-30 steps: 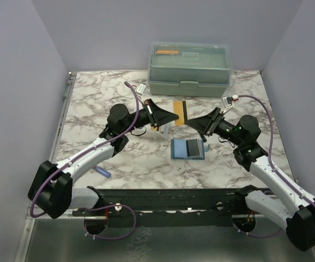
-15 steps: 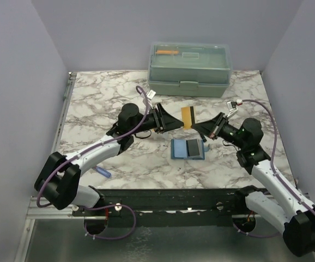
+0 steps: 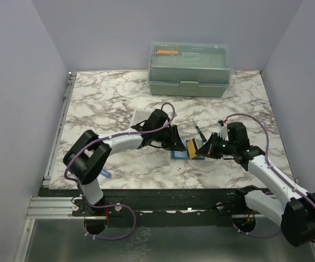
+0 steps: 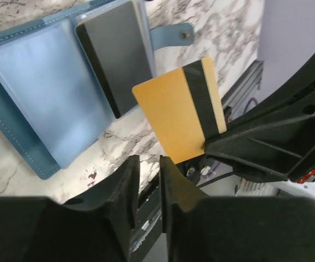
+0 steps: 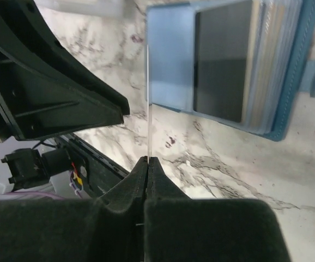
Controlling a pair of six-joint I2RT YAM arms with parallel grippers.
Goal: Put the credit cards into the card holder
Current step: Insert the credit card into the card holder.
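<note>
The card holder (image 3: 179, 155) lies open on the table, blue with clear sleeves (image 4: 43, 98), and a dark credit card (image 4: 116, 54) sits in its right half (image 5: 220, 65). My right gripper (image 3: 202, 150) is shut on a yellow-orange credit card (image 3: 192, 147) with a black stripe (image 4: 171, 112). It holds the card on edge just above the holder's right side. The card shows edge-on in the right wrist view (image 5: 147, 109). My left gripper (image 3: 174, 143) hovers at the holder's left side. Its jaws (image 4: 149, 169) are a narrow gap apart with nothing between them.
A large pale green lidded box (image 3: 190, 68) stands at the back. A white tray (image 3: 140, 117) lies partly hidden behind my left arm. A thin pen (image 3: 199, 132) lies just behind the holder. A small blue object (image 3: 104, 173) lies near the front left edge.
Both grippers have come down and forward from mid-table to the card holder. The orange card has travelled with my right gripper, and my left gripper no longer touches it.
</note>
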